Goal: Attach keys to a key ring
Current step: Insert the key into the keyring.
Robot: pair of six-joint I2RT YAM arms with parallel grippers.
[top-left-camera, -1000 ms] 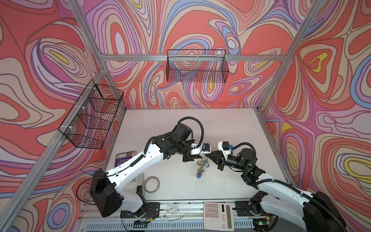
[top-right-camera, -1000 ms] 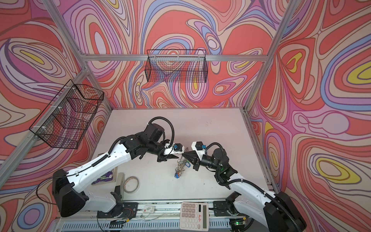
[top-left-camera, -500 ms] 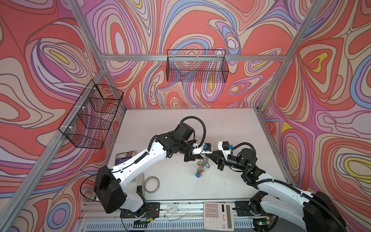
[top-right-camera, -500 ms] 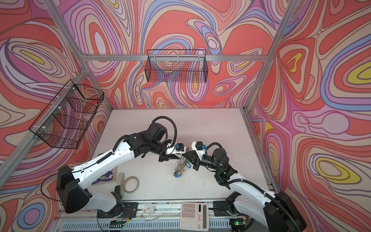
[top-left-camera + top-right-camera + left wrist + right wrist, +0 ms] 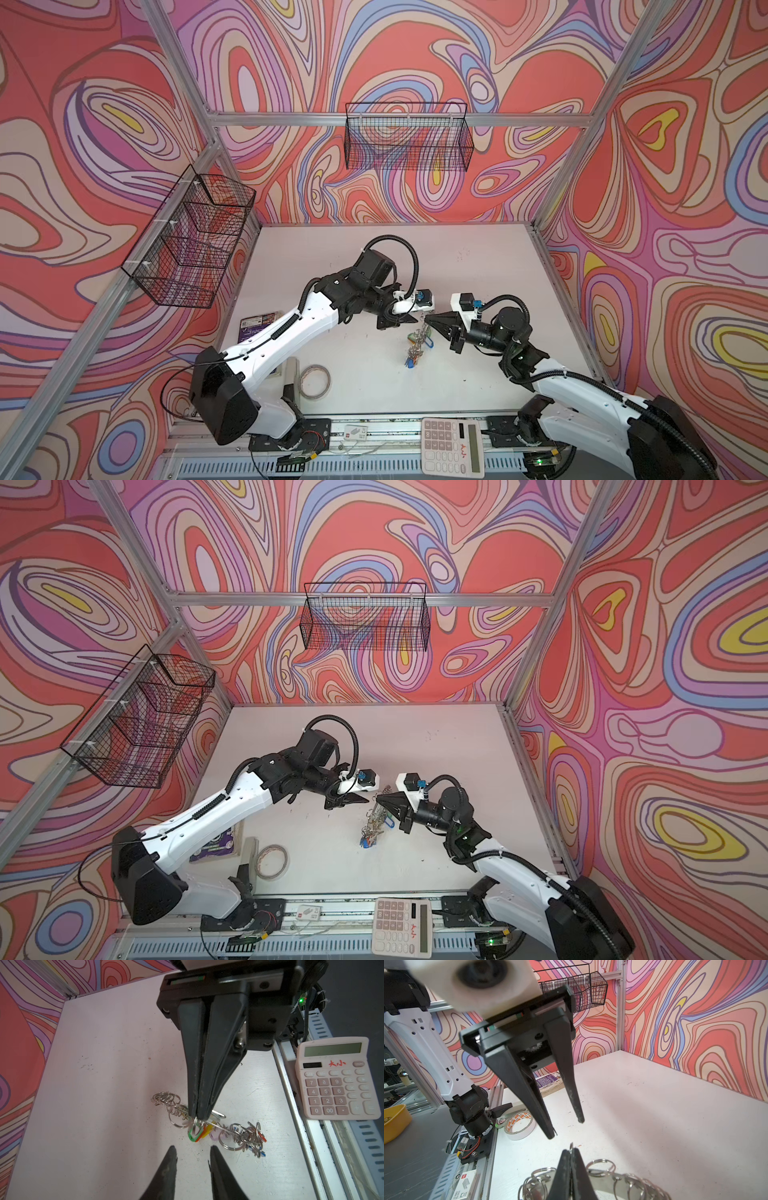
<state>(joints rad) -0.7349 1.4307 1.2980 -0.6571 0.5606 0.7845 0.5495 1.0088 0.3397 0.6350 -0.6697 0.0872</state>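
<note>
In the centre of both top views, my right claw (image 5: 196, 1116) clamps the large flat silver metal key ring (image 5: 610, 1191) for threading, and my left claw (image 5: 193, 1148), apart and empty, must next grip one of the tagged silver keys (image 5: 412, 358).

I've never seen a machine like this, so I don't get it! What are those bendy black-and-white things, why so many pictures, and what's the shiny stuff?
Those are two robot arms, each ending in a gripper: a pincer with two black fingers. Two pictures look down from above on the whole white table. The other two come from little cameras on the arms' wrists, so the fingers look huge. The right gripper is shut on the key ring, a big flat silver ring fringed with small rings; keys with coloured tags dangle from it. The left gripper is open, empty, and points at it. Also there: a tape roll and a purple booklet on the table, and a calculator at its front edge.
</note>
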